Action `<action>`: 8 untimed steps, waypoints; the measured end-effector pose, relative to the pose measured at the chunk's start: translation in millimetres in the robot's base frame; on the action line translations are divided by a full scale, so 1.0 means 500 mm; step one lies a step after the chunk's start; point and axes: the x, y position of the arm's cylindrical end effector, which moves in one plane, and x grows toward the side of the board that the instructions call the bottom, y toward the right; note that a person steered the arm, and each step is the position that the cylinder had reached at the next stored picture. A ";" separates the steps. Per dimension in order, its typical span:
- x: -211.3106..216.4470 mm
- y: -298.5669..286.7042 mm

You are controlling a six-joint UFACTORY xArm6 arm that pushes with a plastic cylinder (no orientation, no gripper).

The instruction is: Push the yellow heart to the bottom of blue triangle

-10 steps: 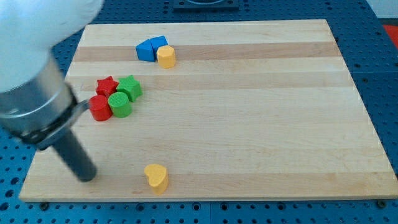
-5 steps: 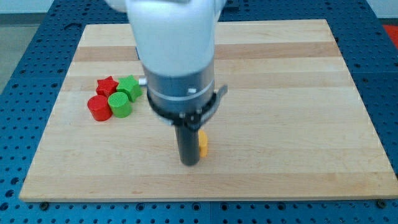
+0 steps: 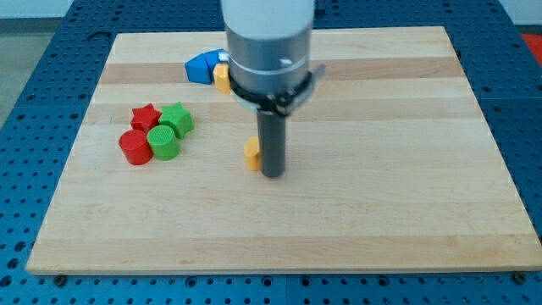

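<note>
Pushed up-board within the last second, the yellow heart touches my fingerless tip, nearing the blue triangle.

A pale wooden surface fills most of what I see, its boards laid in lengthwise bands, some lighter, some slightly darker. Its edges run a little skewed, so the far edge looks shorter than the near one. Beyond every edge lies a blue perforated base plate dotted with regular rows of small holes. Past the far left corner a strip of light grey floor shows. The light is even and soft.
</note>
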 end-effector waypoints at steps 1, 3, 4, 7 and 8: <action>-0.065 -0.011; -0.006 -0.028; -0.019 -0.074; -0.136 -0.074; -0.181 -0.086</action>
